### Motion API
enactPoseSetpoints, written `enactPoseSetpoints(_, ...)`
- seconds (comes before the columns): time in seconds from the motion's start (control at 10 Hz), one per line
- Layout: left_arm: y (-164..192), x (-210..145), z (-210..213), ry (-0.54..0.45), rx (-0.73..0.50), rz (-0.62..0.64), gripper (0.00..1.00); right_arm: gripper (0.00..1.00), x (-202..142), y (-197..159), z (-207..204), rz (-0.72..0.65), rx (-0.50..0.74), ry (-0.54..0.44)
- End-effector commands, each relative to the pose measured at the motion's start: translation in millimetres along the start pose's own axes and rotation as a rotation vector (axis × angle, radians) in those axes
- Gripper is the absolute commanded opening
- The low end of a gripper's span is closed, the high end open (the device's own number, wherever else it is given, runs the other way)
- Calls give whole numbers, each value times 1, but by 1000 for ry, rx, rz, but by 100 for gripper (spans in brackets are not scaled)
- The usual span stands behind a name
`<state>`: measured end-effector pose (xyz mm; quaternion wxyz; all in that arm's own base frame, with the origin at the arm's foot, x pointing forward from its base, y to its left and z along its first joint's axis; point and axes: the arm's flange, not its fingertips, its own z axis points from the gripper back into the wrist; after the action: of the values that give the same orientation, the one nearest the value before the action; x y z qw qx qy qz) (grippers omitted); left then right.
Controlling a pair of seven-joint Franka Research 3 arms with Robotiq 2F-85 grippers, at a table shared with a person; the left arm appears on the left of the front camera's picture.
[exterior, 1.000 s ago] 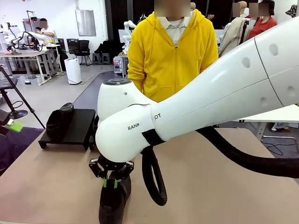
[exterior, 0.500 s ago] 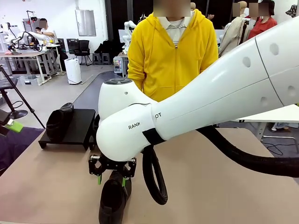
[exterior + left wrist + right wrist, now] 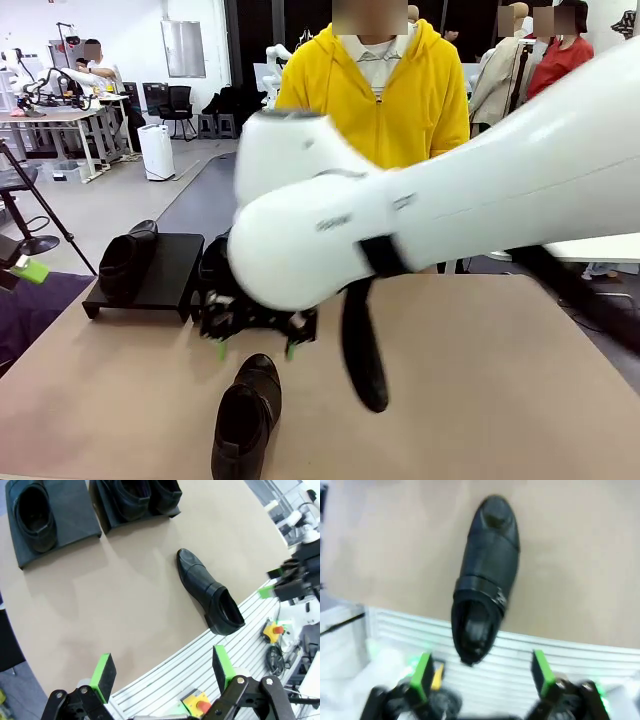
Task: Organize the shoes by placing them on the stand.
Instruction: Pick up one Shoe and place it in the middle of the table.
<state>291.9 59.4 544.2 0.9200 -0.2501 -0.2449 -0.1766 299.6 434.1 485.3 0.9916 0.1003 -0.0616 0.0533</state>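
A tan table (image 3: 480, 380) fills the foreground, with a person in a yellow hoodie (image 3: 375, 95) standing at its far side and a busy workshop behind.

The right gripper (image 3: 254, 347) has its green-padded fingers (image 3: 422, 674) spread wide and holding nothing. A second ago those pads were pinched on the middle of a black loafer (image 3: 245, 422); half a second ago they were already parting, and now the gripper has lifted and pulled back toward the stands — the right arm is blurred with motion. The shoe lies alone on the table near the robot's edge, its heel overhanging the ribbed border strip (image 3: 560, 655), toe pointing toward the person. It has been let go on the bare table, not on a platform, so this shoe is not yet placed.

The left gripper (image 3: 162, 672) hangs high over the near edge, pads wide apart, empty.

Farther out, from the left wrist camera, the two black stands sit side by side at the far left of the table: one platform (image 3: 75, 515) carries a single shoe (image 3: 35, 512) with a free space beside it, the other platform (image 3: 167, 512) carries a pair (image 3: 140, 495).

By my judgement three of four shoes are done, and the loose loafer belongs in that open space — the release looks like a repositioning or handover to the left arm, though that is a guess.
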Motion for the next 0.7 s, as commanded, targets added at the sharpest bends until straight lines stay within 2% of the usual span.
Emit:
enactPoseSetpoints(0.0, 0, 0, 1, 6, 6, 7, 100, 100, -26, -108, 68, 51, 106, -36)
enactPoseSetpoints(0.1, 0, 0, 1, 6, 6, 7, 100, 100, -36, -141, 80, 15, 148, -55)
enactPoseSetpoints(0.2, 0, 0, 1, 6, 6, 7, 100, 100, -43, -160, 77, 39, 185, -67)
enactPoseSetpoints(0.3, 0, 0, 1, 6, 6, 7, 100, 100, -40, -151, 65, 60, 168, -61)
enactPoseSetpoints(0.4, 0, 0, 1, 6, 6, 7, 100, 100, -22, -104, 46, -169, 52, -36)
enactPoseSetpoints(0.5, 0, 0, 1, 6, 6, 7, 100, 100, -39, -156, 88, 29, 169, -78)
enactPoseSetpoints(0.6, 0, 0, 1, 6, 6, 7, 100, 100, -39, -156, 88, 29, 169, -78)
